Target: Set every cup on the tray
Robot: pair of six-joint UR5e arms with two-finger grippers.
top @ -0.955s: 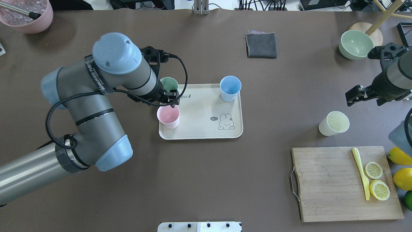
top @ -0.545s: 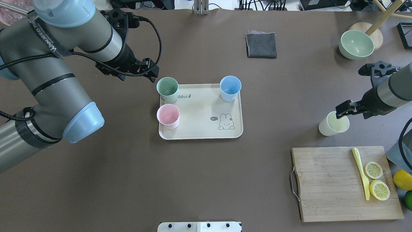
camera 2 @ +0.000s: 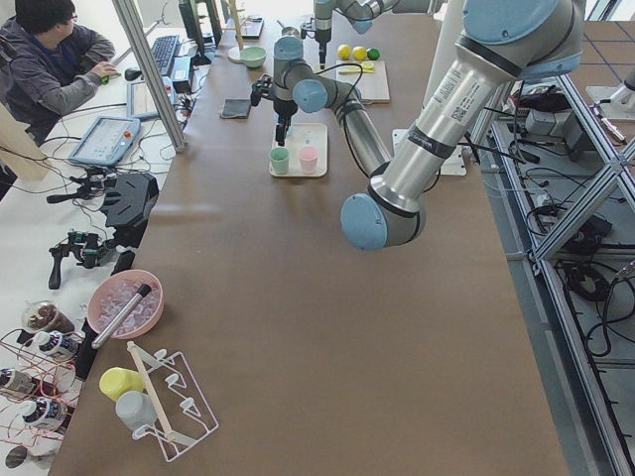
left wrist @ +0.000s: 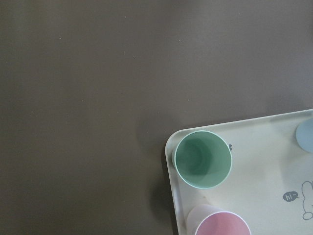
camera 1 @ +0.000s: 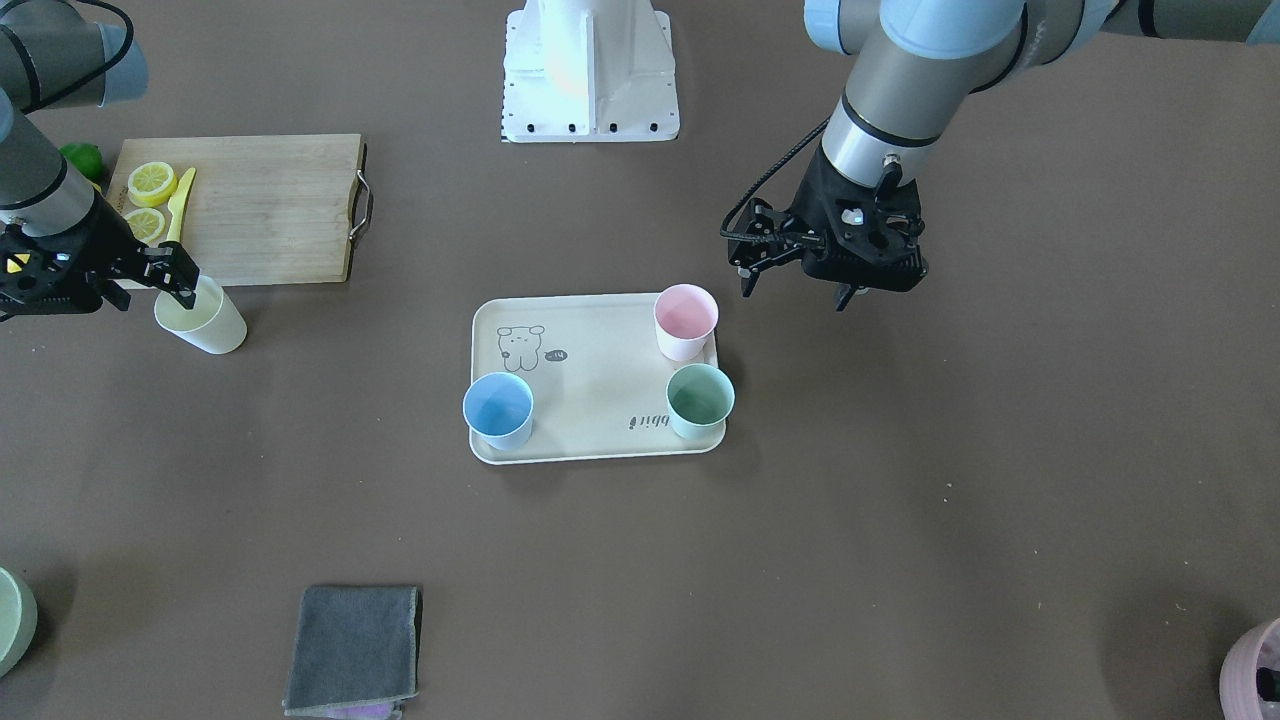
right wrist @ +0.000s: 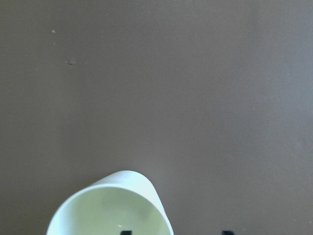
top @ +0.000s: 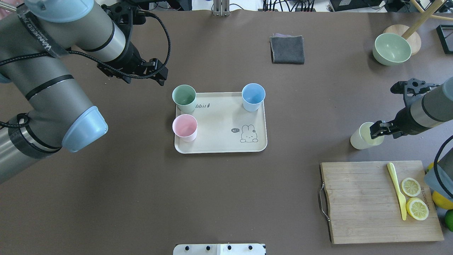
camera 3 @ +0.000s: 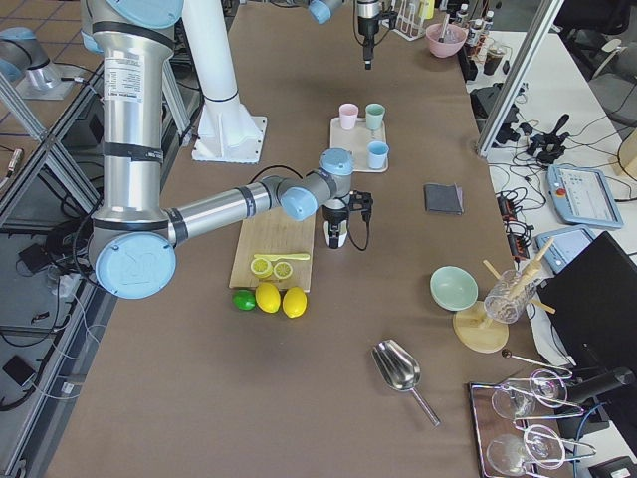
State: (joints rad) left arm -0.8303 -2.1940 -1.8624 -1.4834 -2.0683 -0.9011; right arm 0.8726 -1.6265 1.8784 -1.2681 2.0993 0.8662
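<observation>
The cream tray (top: 219, 140) holds the mint green cup (top: 184, 98), the pink cup (top: 184, 127) and the blue cup (top: 253, 96), all upright. The pale yellow cup (top: 359, 139) stands on the table right of the tray, near the cutting board. My left gripper (top: 145, 78) is open and empty, raised beyond the tray's far left corner. My right gripper (top: 382, 132) is open at the yellow cup's rim. In the right wrist view one finger is inside the yellow cup (right wrist: 110, 210) and the other outside its wall.
A wooden cutting board (top: 368, 209) with lemon slices and a yellow knife lies front right. A grey cloth (top: 287, 49) and a pale green bowl (top: 391, 49) sit at the back. Whole lemons lie at the right edge.
My left gripper has left the pink cup on the tray and drawn up and away to the far left. My right gripper has moved down and left onto the yellow cup's rim.
</observation>
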